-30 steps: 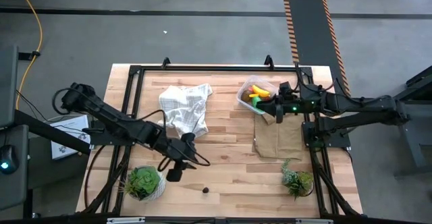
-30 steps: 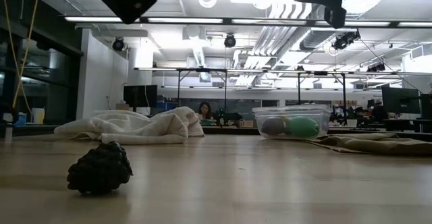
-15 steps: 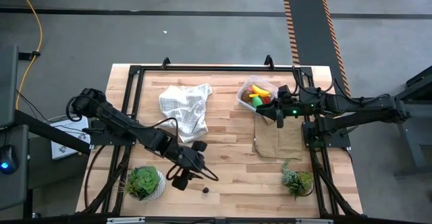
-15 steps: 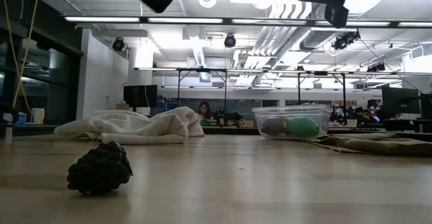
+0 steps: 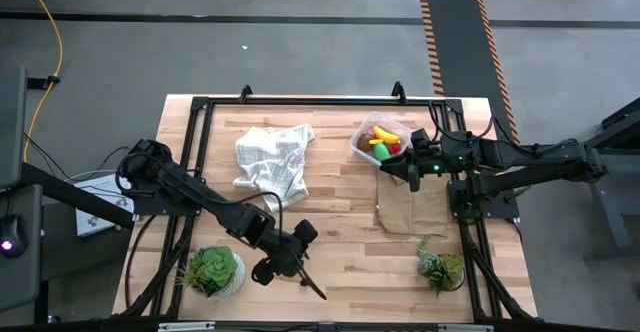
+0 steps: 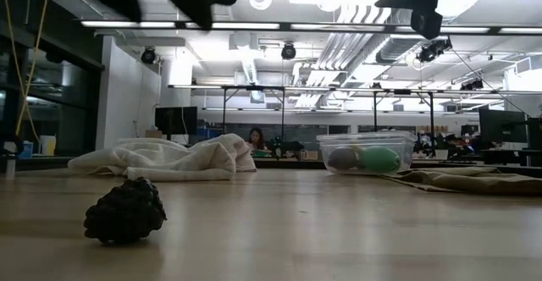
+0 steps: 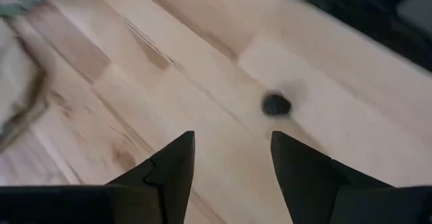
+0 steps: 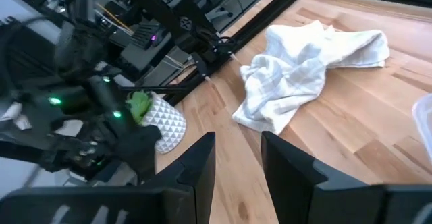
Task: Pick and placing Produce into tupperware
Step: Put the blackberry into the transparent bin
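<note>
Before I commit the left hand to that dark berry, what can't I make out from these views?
- Dark berry: high view, partly hidden under the left hand.
- Left hand: low view, cut off by the top edge.
- Tupperware contents: partly covered by the right hand from above; murky in the low view.

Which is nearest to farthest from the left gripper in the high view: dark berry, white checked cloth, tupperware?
From the left gripper, near the table's front edge:
1. Dark berry: partly hidden under the gripper in the high view; the left wrist view shows it just ahead of the open fingers.
2. White checked cloth: back-left part of the table.
3. Tupperware: back right, by the right gripper.
</note>
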